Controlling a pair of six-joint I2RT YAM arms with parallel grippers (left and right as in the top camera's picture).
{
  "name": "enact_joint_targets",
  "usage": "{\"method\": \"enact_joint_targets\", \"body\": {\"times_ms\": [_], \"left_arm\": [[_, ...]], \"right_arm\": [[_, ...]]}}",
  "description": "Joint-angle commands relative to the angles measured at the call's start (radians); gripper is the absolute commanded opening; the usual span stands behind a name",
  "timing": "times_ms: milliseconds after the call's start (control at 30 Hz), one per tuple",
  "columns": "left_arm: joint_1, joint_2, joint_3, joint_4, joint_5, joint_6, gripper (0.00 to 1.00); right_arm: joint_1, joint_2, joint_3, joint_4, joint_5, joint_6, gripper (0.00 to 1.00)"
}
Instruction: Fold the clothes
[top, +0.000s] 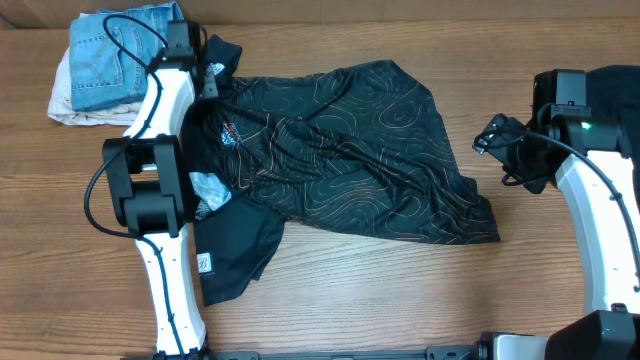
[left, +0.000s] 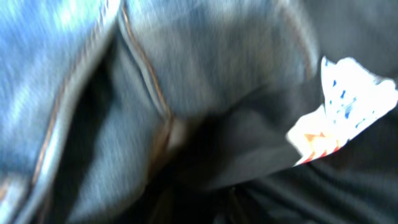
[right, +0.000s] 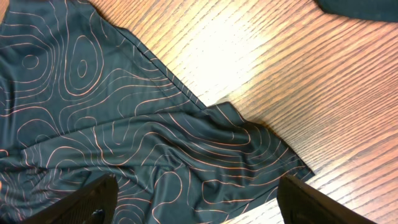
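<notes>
The clothes, a black jersey (top: 340, 150) with fine orange contour lines, lie spread across the middle of the table, one sleeve (top: 238, 248) hanging toward the front left. My left gripper (top: 207, 70) is low over the jersey's top-left corner, next to the jeans. Its wrist view is blurred: black fabric (left: 323, 193) and a white printed label (left: 348, 112) fill its right part, and the jaws are lost in the dark. My right gripper (right: 202, 205) hovers open above the jersey's right hem (right: 236, 143), both fingers (right: 93, 202) wide apart with nothing between them.
Folded blue jeans (top: 115, 55) on a pale cloth (top: 65, 100) sit at the back left corner, close to the left gripper. The denim (left: 74, 93) fills the left wrist view's left half. Bare wood (top: 400, 300) lies in front of the jersey and to its right.
</notes>
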Motion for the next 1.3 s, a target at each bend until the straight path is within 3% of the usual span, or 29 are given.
{"method": "enact_joint_targets", "body": {"times_ms": [0, 100, 167, 200, 233, 333, 433, 467, 533, 600, 633, 667, 700, 1033, 1100, 1167, 1267], "left_arm": [[-0.042, 0.012, 0.213, -0.093, 0.003, 0.055, 0.53], [-0.078, 0.011, 0.364, -0.208, 0.010, 0.061, 0.73], [-0.098, 0.005, 0.451, -0.274, 0.019, 0.047, 0.77], [-0.108, 0.003, 0.494, -0.314, 0.029, 0.029, 0.77], [-0.126, 0.001, 0.555, -0.383, 0.054, 0.011, 0.78], [-0.157, 0.001, 0.655, -0.558, 0.097, -0.048, 0.78], [-0.183, 0.000, 0.715, -0.741, 0.154, -0.101, 0.70], [-0.190, 0.000, 0.729, -0.790, 0.171, -0.116, 0.62], [-0.214, 0.000, 0.785, -0.919, 0.225, -0.143, 0.29], [-0.222, 0.000, 0.823, -0.970, 0.237, -0.143, 0.24], [-0.226, 0.000, 0.845, -0.993, 0.236, -0.143, 0.19], [-0.229, -0.001, 0.896, -1.040, 0.236, -0.159, 0.06], [-0.229, -0.005, 0.919, -1.039, 0.254, -0.151, 0.04], [-0.234, -0.290, 0.873, -1.039, 0.296, -0.187, 0.04], [-0.240, -0.374, 0.797, -1.039, 0.295, -0.186, 0.04], [-0.257, -0.589, 0.529, -1.039, 0.247, -0.205, 0.04], [-0.270, -0.755, 0.278, -1.039, 0.203, -0.261, 0.04]], "right_arm": [[-0.004, 0.006, -0.002, -0.003, -0.005, -0.001, 0.85], [-0.004, 0.006, -0.002, -0.011, -0.005, -0.001, 0.85], [-0.004, 0.006, -0.004, -0.016, -0.005, 0.000, 0.84], [-0.004, 0.006, -0.008, -0.014, -0.005, 0.000, 0.79], [-0.004, 0.006, -0.017, -0.013, -0.005, 0.000, 0.65], [-0.004, 0.007, -0.052, 0.008, -0.005, 0.000, 0.44], [-0.004, 0.008, -0.091, 0.041, -0.009, 0.000, 0.32], [-0.004, 0.008, -0.104, 0.053, -0.018, 0.000, 0.28], [-0.004, 0.008, -0.139, 0.099, -0.089, -0.001, 0.15], [-0.004, 0.008, -0.145, 0.107, -0.126, -0.001, 0.06], [-0.004, 0.008, -0.145, 0.106, -0.133, -0.001, 0.04], [-0.003, 0.008, -0.145, 0.103, -0.136, -0.001, 0.04], [-0.003, 0.008, -0.145, 0.101, -0.136, -0.001, 0.04], [-0.002, 0.008, -0.145, 0.067, -0.136, -0.001, 0.04], [-0.002, 0.008, -0.145, 0.062, -0.136, -0.001, 0.04], [-0.002, 0.008, -0.145, 0.056, -0.136, -0.001, 0.04], [-0.002, 0.008, -0.145, 0.061, -0.136, -0.001, 0.04]]}}
